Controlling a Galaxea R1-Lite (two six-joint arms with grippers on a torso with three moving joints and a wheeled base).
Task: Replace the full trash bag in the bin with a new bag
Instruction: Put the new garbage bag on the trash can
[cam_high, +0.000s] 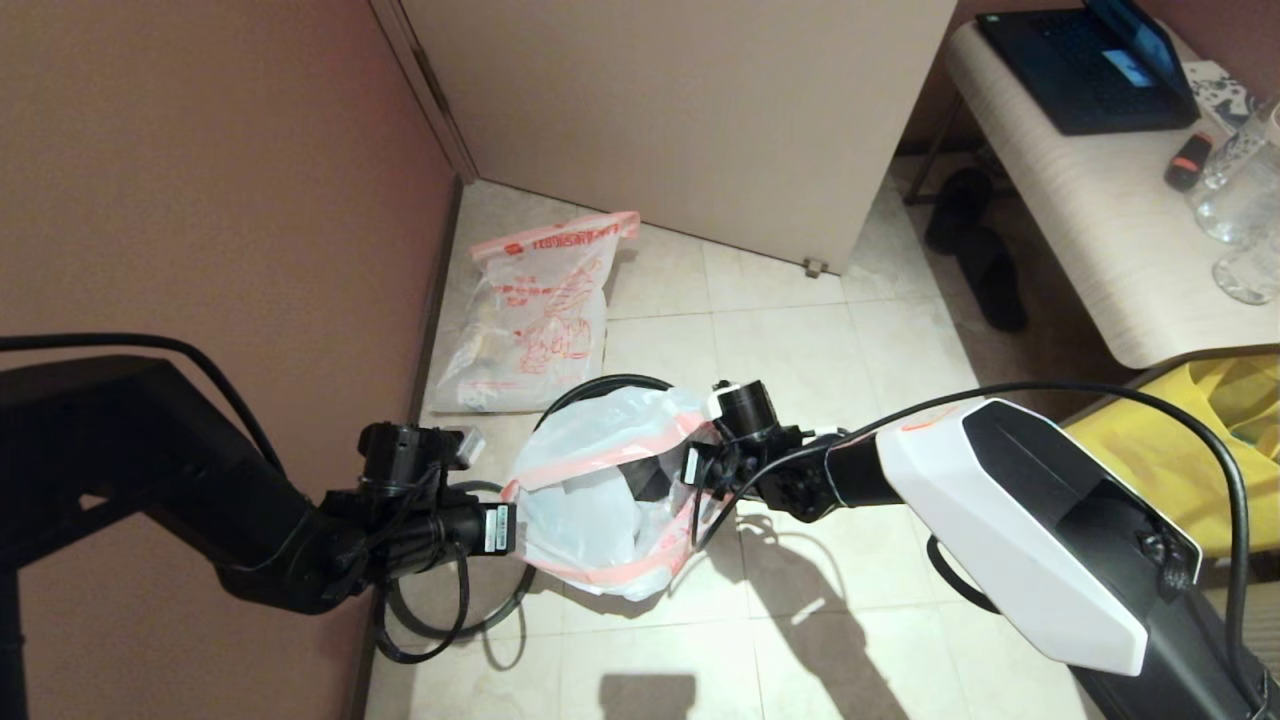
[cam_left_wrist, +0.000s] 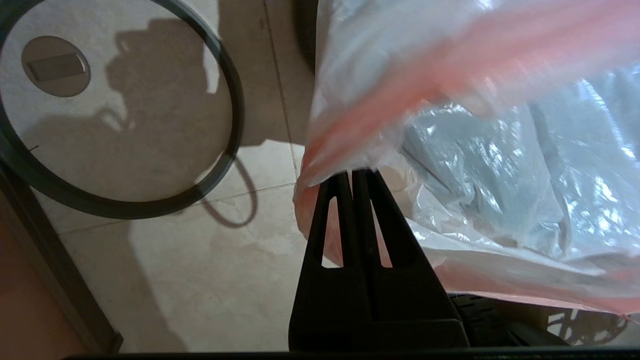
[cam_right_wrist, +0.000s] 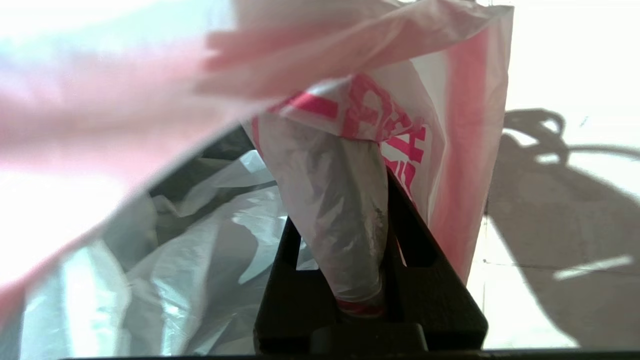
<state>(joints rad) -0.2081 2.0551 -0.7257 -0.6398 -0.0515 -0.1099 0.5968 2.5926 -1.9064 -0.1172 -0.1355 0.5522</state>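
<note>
New bag (cam_high: 600, 480) stretched open directly above the bin (cam_high: 610, 385), its pink-banded mouth pinched by the left end effector (cam_left_wrist: 356, 172) on one side and clamped in the right end effector (cam_right_wrist: 350, 220) on the other. The full trash bag (cam_high: 535, 320) lies on the floor beyond the bin, against the wall. Risk: the thin film may tear or slip from either grip under further spreading, or the mouth may snag outside the bin's edge during lowering.
</note>
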